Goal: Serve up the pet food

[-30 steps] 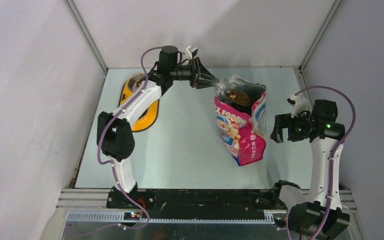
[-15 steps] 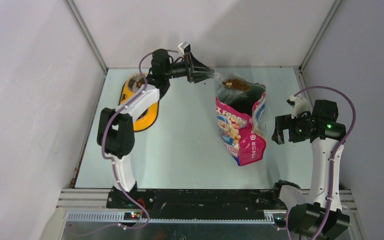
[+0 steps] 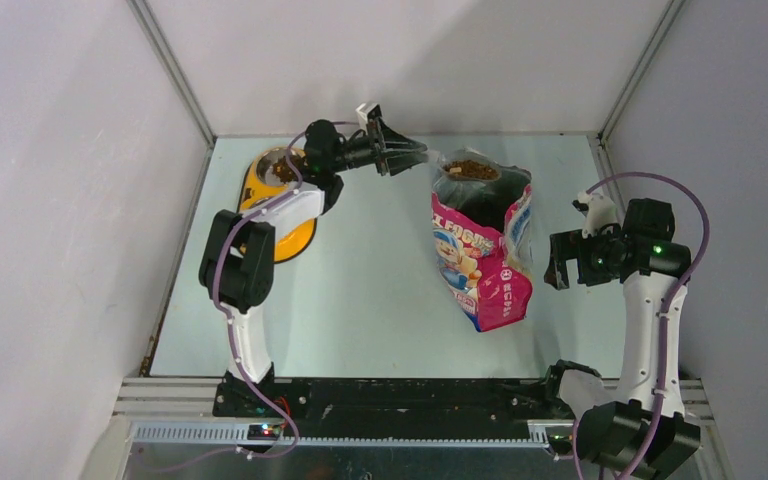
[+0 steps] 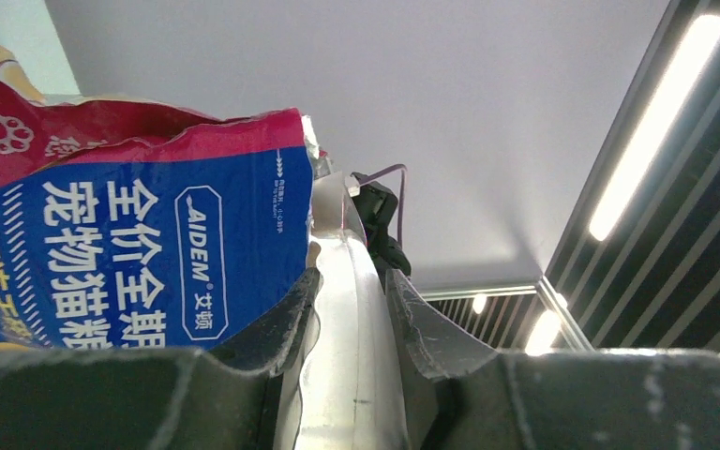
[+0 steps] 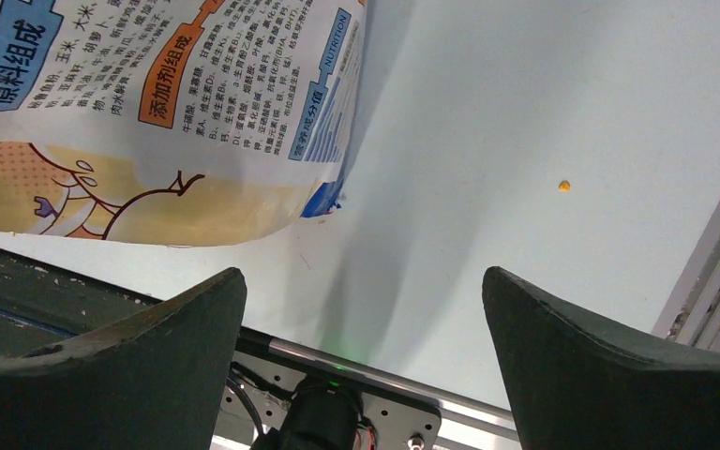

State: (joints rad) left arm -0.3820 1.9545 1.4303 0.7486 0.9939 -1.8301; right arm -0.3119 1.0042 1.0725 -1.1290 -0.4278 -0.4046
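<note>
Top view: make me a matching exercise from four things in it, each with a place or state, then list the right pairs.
Things:
1. left hand
2. right hand
3. pet food
4. bowl

Places or states:
A. far left of the table, in an orange stand
B. open, empty, beside the bag
C. shut on the handle of the clear scoop
D. heaped in the scoop, above the bag's mouth

Pairs: 1-C, 2-B, 3-D, 4-A

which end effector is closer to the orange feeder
Left. The left end effector is just right of the feeder, gripping the scoop. The right end effector is open at the far right, beyond the bag.
</note>
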